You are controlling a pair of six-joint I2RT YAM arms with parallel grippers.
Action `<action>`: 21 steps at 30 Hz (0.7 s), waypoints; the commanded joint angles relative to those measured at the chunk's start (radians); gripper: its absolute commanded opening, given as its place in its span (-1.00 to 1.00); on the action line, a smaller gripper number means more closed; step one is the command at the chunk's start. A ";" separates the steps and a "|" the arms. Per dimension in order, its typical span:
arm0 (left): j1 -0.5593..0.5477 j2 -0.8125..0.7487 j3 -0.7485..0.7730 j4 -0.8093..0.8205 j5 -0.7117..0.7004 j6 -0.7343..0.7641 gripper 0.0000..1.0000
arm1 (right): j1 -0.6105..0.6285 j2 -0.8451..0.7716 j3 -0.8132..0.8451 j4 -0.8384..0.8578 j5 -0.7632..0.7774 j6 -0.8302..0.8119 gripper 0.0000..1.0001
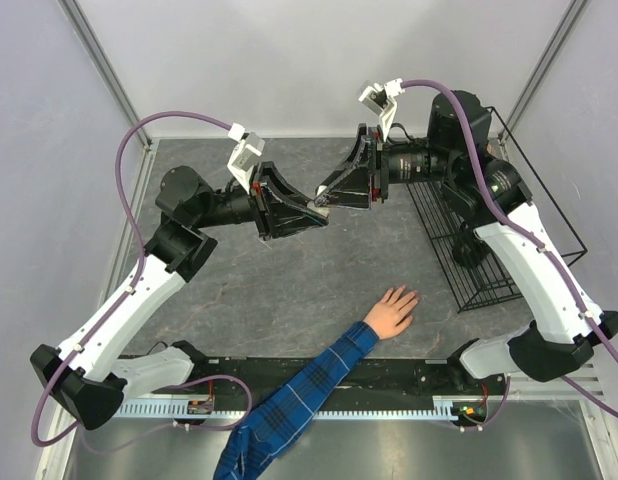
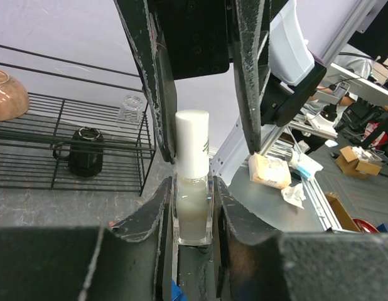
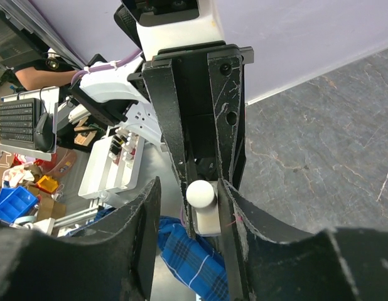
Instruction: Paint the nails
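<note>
While the left tool [image 2: 193, 210] is clenched on a bottle [image 2: 193, 216] of pale polish, the right tool [image 3: 189, 188] straddles its white cap [image 3: 201, 194] with jaws parted: one finger touches the cap, the other stands clear. Both tools meet in the air above the counter [image 1: 289, 290]. Well apart from them, nearer the bases, a hand [image 1: 392, 310] in a plaid sleeve [image 1: 299, 400] lies flat on the counter, its nails [image 1: 408, 293] too small to make out. A wire rack [image 1: 489, 250] stands beside the right tool.
</note>
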State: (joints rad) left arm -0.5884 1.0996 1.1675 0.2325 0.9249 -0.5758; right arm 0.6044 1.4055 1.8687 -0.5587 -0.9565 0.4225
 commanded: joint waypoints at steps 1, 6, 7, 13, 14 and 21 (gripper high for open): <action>0.010 -0.006 0.023 0.060 0.032 -0.047 -0.97 | -0.002 -0.026 -0.008 0.048 -0.001 -0.007 -0.13; 0.016 0.003 0.034 0.053 0.025 -0.036 -0.97 | -0.002 -0.022 -0.002 0.046 0.028 -0.014 -0.45; 0.016 0.006 0.046 0.041 0.005 -0.015 -0.96 | -0.002 -0.020 0.000 0.046 0.032 -0.014 -0.61; 0.016 0.026 0.110 -0.142 -0.342 0.195 -0.97 | 0.003 -0.022 0.001 -0.016 0.200 -0.063 -1.00; 0.016 0.040 0.116 -0.142 -0.392 0.218 -0.97 | 0.017 -0.017 0.016 -0.042 0.249 -0.080 -1.00; -0.169 0.199 0.263 -0.147 -0.976 0.648 -0.96 | 0.345 0.121 0.292 -0.395 1.137 -0.061 -1.00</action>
State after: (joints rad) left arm -0.6727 1.1858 1.3029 0.0185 0.4278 -0.2462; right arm 0.7540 1.4551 2.0121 -0.7105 -0.1783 0.2871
